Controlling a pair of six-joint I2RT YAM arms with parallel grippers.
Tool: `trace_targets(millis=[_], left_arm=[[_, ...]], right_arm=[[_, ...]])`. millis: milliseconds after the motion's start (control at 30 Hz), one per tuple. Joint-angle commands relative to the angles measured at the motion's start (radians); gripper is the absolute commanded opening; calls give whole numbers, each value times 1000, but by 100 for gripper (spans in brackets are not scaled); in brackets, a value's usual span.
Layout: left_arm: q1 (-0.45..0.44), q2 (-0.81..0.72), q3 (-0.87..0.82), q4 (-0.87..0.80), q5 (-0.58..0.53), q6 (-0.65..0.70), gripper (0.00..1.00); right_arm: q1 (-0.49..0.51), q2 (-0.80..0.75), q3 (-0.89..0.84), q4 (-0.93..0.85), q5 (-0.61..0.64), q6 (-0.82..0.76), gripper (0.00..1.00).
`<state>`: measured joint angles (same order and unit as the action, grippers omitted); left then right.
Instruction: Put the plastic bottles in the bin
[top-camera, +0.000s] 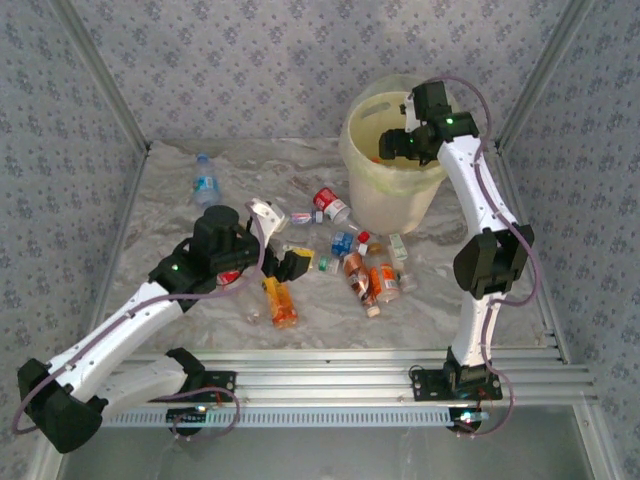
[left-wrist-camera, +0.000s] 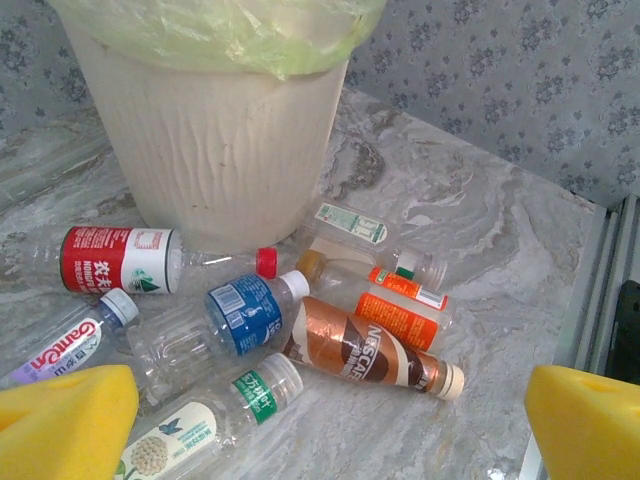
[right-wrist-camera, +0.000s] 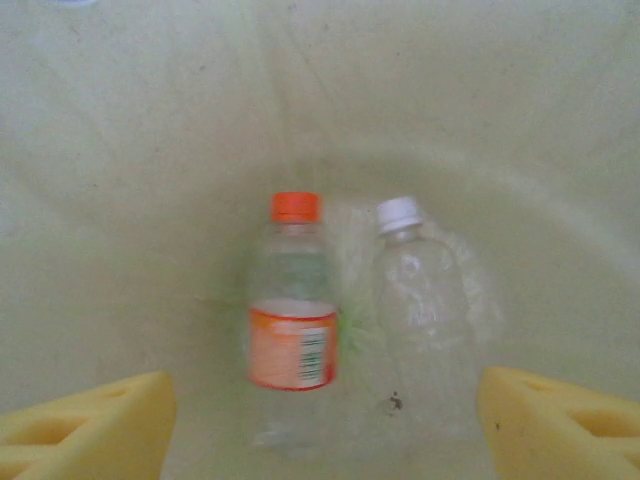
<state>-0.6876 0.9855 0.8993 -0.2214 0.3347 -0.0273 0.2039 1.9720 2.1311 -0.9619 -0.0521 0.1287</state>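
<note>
The marbled grey table (top-camera: 430, 305) carries the pale-yellow bin (top-camera: 392, 200) (bag-lined) at its far right. Plastic bottles (top-camera: 352, 268) lie scattered just before it, and one blue-labelled bottle (top-camera: 204, 181) lies apart, far left.

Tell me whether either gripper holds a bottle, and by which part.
Neither holds anything. The left gripper is open above loose bottles; the right gripper is open over the bin.
</note>
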Motion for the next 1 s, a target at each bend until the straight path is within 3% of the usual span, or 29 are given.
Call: trace_targets(millis=[0, 367, 967], left_arm=[[-5, 9, -2, 10, -3, -2, 99], [-7, 2, 0, 7, 6, 0, 99], [-46, -5, 15, -32, 3, 42, 100]], right_arm=[[-3, -65, 30, -2, 3, 7, 84], [60, -252, -79, 58, 55, -22, 85], [383, -705, -701, 128, 219, 68, 69]])
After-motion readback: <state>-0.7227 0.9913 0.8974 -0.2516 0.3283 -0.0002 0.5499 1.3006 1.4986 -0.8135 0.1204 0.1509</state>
